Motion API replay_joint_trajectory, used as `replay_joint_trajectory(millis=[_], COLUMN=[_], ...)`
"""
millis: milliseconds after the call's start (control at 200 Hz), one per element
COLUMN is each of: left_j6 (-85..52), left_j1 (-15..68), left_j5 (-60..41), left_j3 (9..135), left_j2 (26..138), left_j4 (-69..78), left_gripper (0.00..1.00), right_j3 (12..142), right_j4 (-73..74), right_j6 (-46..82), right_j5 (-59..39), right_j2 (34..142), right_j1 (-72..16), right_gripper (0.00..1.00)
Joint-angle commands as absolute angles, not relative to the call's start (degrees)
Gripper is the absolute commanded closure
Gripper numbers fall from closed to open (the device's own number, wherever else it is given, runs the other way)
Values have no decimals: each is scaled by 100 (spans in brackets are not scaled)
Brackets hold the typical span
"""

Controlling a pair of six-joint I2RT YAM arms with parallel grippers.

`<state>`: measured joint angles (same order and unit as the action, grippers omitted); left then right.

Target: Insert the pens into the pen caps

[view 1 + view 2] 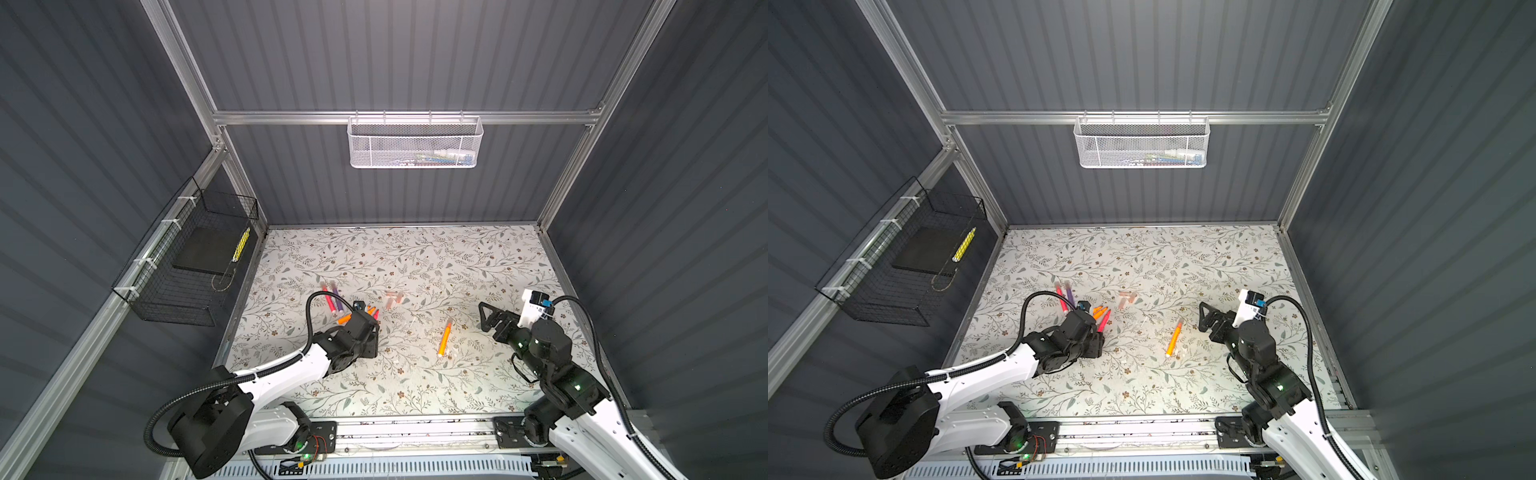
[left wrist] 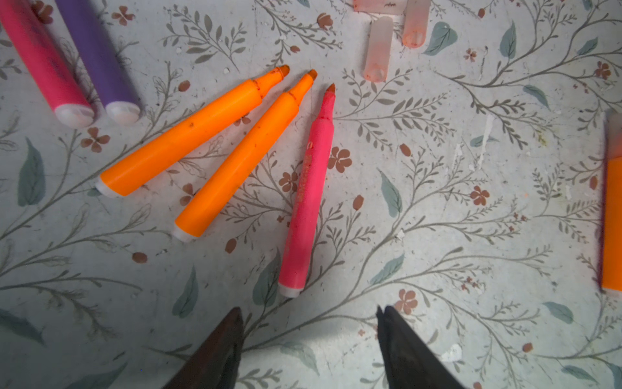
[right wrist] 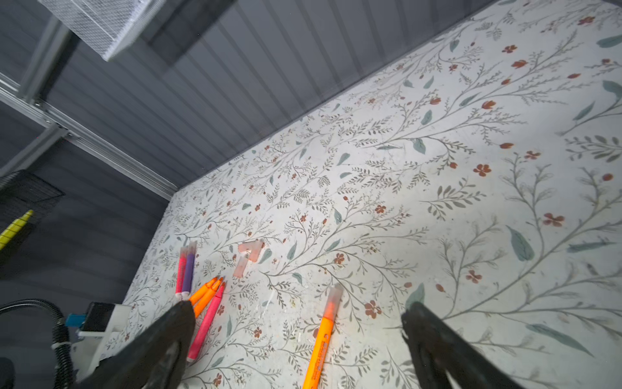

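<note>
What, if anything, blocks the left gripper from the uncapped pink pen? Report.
Likely nothing: the left gripper hangs open just short of the uncapped pink pen, and the nearest orange pen lies apart.

Left tool (image 2: 309, 311) hangs, jaws apart and empty, near a pink pen (image 2: 308, 202) and two orange pens (image 2: 188, 138)

Floral tabletop (image 1: 436, 257) with six pens (image 2: 304, 208), three bare-tipped in a cluster, and seemingly three loose pale caps (image 2: 377, 50)

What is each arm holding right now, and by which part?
Nothing. The left end effector and the right end effector both stand open and empty; the pens lie on the table.
</note>
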<state>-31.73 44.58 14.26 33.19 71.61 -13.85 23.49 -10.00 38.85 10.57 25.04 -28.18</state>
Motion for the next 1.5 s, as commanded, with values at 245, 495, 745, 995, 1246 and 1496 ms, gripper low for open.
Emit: replay_joint_trajectory(millis=[245, 495, 745, 995, 1246, 1496], left_j6=[-2957, -2842, -2849, -2924, -2935, -2861], left_j1=[4482, 4478, 4474, 4473, 4474, 4474], left_j5=[1536, 1966, 2022, 1859, 1776, 1591], left_j3=[3816, 4186, 4255, 4177, 4172, 4129], left_j2=[7718, 8361, 8784, 8980, 9179, 9235], left_j4=[-1348, -1422, -1336, -1276, -1314, -1303], left_gripper=[34, 34, 39, 51, 59, 84], right_j3=[2373, 2274, 2174, 1805, 1908, 1914], right_j4=[-940, -713, -684, -298, -245, -38], right_j6=[3852, 3911, 3947, 4067, 4052, 4093], right_j5=[936, 741, 750, 538, 180, -34], right_j2=[2392, 2521, 2466, 1917, 2200, 2502], right_j1=[-2830, -2835, -2834, -2830, -2830, -2830], right_gripper=[1, 1, 1, 1, 1, 1])
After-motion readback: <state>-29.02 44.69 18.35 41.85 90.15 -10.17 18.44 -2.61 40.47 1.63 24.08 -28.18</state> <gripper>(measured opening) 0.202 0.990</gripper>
